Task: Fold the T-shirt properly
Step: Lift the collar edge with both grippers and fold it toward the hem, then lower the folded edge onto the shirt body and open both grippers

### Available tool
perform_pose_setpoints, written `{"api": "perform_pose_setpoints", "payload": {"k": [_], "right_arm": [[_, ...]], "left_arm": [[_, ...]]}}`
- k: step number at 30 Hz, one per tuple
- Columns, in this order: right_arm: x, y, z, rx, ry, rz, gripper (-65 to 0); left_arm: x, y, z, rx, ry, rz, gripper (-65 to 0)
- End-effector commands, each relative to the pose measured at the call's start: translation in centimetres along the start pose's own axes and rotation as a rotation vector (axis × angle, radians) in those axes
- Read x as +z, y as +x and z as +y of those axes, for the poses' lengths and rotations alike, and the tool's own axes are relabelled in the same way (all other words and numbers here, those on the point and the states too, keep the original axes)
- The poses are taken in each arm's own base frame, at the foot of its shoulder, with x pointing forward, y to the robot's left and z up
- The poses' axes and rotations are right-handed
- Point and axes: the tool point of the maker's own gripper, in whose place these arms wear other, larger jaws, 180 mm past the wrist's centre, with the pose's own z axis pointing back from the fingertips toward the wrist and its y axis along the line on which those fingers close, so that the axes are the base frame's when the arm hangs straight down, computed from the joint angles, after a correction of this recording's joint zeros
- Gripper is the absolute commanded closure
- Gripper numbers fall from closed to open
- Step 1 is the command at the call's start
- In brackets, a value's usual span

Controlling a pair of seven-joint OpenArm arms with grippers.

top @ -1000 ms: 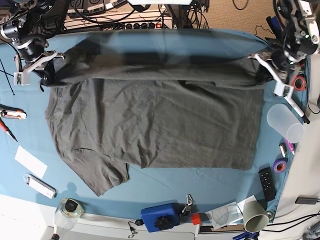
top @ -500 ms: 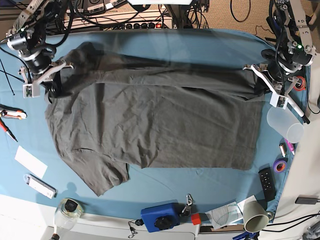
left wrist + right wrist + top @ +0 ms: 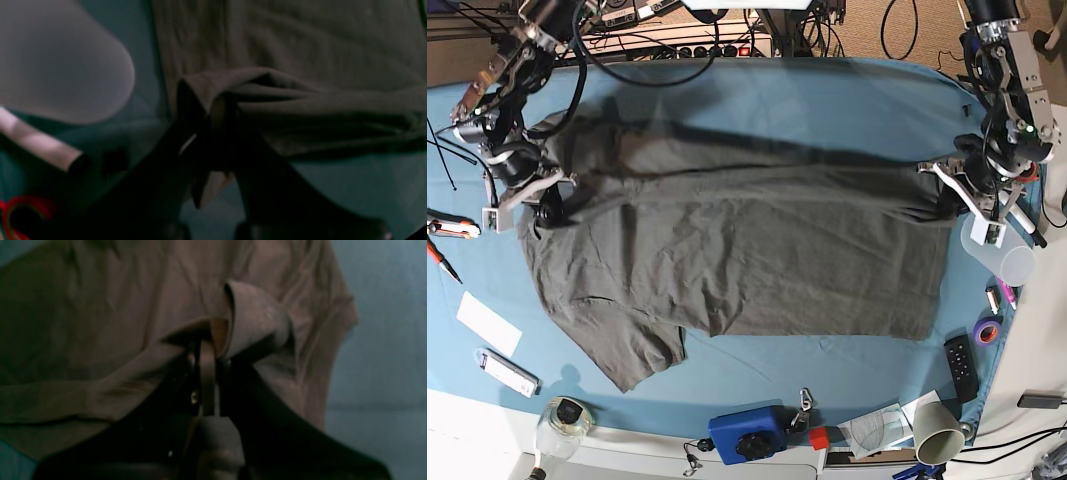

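Containers: a clear plastic cup point(image 3: 999, 243) lies on its side at the right edge of the base view, just beside the left gripper point(image 3: 947, 193); nothing shows inside it. A paper cup point(image 3: 938, 432) lies tipped at lower right and a glass jar point(image 3: 565, 420) stands at lower left; their contents cannot be told.
T-shirt point(image 3: 747, 255): dark charcoal grey, creased, spread over the middle of the blue-covered bench point(image 3: 827, 90), its upper edge folded over toward the centre.
Axis: long side runs left to right across the frame; one sleeve points to the lower left.
Left jaws: pinched tight on a bunched fold at the shirt's right edge.
Right gripper point(image 3: 545, 200): jaws clamped on a curled fold at the shirt's left edge.
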Motion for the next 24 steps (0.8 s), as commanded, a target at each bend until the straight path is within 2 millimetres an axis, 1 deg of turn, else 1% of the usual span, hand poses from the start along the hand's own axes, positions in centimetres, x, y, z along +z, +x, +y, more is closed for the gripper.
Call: {"api": "perform_pose_setpoints", "payload": {"k": [1, 4, 6, 11, 13, 17, 20, 24], "right_arm": [[0.0, 1.8, -0.1, 0.008, 0.006, -0.058, 0.0], [-1.0, 2.2, -0.2, -0.023, 0.022, -0.062, 0.0], [-1.5, 2.8, -0.2, -0.035, 0.030, -0.074, 0.0], [-2.8, 4.2, -0.6, -0.050, 0.026, -0.088, 0.0], [-3.5, 4.4, -0.5, -0.071, 0.040, -0.085, 0.0], [-4.8, 4.5, -0.7, -0.113, 0.061, -0.072, 0.0], [-5.2, 5.4, -0.7, -0.121, 0.070, -0.088, 0.0], [-5.4, 6.3, -1.0, -0.096, 0.044, -0.089, 0.0]], "left_arm": [[0.1, 1.1, 0.4, -0.008, 0.005, -0.036, 0.0], [-0.4, 0.8, 0.8, 0.011, 0.005, -0.021, 0.0], [-0.7, 0.8, 1.0, 0.020, 0.005, -0.019, 0.0], [-1.3, 2.1, 1.3, 0.027, 0.005, -0.040, 0.0], [-1.5, 2.7, 1.4, 0.027, 0.005, -0.051, 0.0], [-2.0, 2.6, 1.8, 0.044, 0.004, -0.045, 0.0], [-2.6, 2.5, 2.1, 0.064, 0.002, -0.039, 0.0], [-3.2, 3.2, 2.5, 0.083, -0.002, -0.044, 0.0]]}}
